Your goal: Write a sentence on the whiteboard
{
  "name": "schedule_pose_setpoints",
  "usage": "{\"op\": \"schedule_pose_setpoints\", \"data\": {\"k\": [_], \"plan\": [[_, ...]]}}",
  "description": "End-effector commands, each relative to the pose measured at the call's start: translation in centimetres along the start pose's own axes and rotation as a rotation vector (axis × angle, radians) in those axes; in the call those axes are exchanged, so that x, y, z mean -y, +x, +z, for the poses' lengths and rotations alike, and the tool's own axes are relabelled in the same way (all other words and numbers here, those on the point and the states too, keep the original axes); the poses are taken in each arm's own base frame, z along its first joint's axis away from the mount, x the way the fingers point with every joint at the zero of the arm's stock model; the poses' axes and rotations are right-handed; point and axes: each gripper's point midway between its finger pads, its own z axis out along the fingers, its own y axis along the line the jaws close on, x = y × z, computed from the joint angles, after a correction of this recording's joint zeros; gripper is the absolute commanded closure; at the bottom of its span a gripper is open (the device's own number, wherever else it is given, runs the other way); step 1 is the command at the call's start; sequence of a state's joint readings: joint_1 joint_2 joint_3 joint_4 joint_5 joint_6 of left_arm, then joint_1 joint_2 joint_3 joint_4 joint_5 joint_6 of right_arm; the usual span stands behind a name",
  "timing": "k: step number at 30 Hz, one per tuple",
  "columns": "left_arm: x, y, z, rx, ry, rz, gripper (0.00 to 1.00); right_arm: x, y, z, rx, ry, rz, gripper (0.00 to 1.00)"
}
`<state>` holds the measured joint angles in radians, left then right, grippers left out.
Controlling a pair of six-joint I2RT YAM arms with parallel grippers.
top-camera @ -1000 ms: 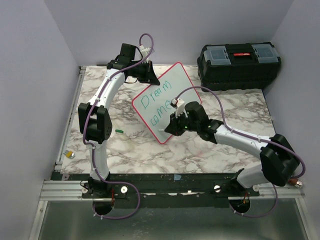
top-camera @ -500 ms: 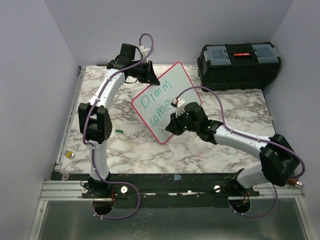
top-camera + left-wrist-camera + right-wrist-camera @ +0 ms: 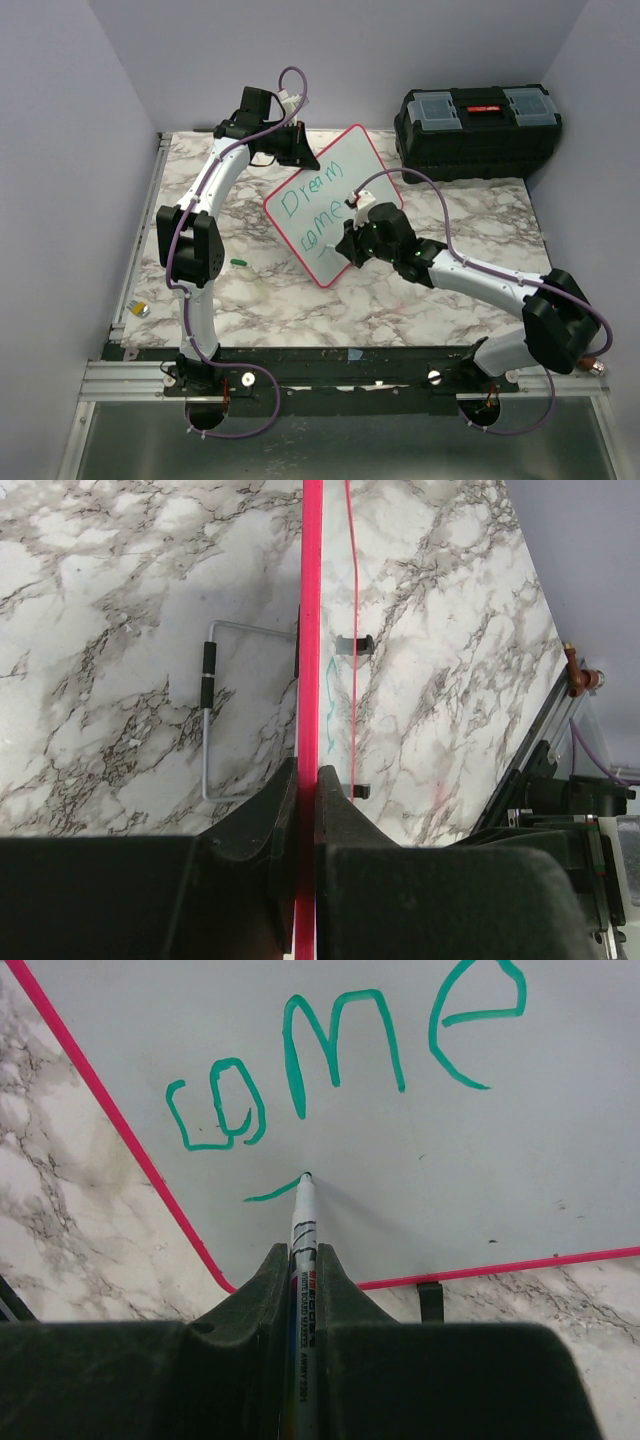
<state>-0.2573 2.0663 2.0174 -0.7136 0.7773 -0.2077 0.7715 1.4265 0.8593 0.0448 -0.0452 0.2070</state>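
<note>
Where the right gripper [image 3: 303, 1265] is seen from its wrist, its fingers are pressed together on a marker [image 3: 303, 1222], pinched upright between them. The marker's tip is set on the whiteboard [image 3: 520, 1160], at the right end of a short green stroke. Just above that stroke the sentence [image 3: 340, 1060] is found, in green: "come" in the lower line and "Dream" in the line over it. The left gripper [image 3: 307, 780] is clamped shut on the board's pink rim along its upper left edge. The board is held tilted at the middle of the marble table [image 3: 420, 290]. A black toolbox [image 3: 478, 130] is noted at the far right. A small green cap [image 3: 238, 262] lies to the board's left.
</note>
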Motion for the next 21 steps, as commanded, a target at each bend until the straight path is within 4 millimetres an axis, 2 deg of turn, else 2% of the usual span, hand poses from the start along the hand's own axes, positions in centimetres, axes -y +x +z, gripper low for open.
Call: {"op": "schedule_pose_setpoints", "data": {"k": [1, 10, 21], "plan": [[0.1, 1.0, 0.4, -0.031, -0.037, 0.026, 1.00, 0.6, -1.7, -0.8, 0.033, 0.045, -0.027, 0.99], [0.1, 1.0, 0.3, -0.031, -0.037, 0.027, 1.00, -2.0, -2.2, -1.2, 0.041, -0.096, -0.024, 0.99], [0.2, 1.0, 0.3, -0.029, -0.035, 0.030, 1.00, -2.7, -2.9, -0.4, 0.048, -0.131, -0.009, 0.99]]}}
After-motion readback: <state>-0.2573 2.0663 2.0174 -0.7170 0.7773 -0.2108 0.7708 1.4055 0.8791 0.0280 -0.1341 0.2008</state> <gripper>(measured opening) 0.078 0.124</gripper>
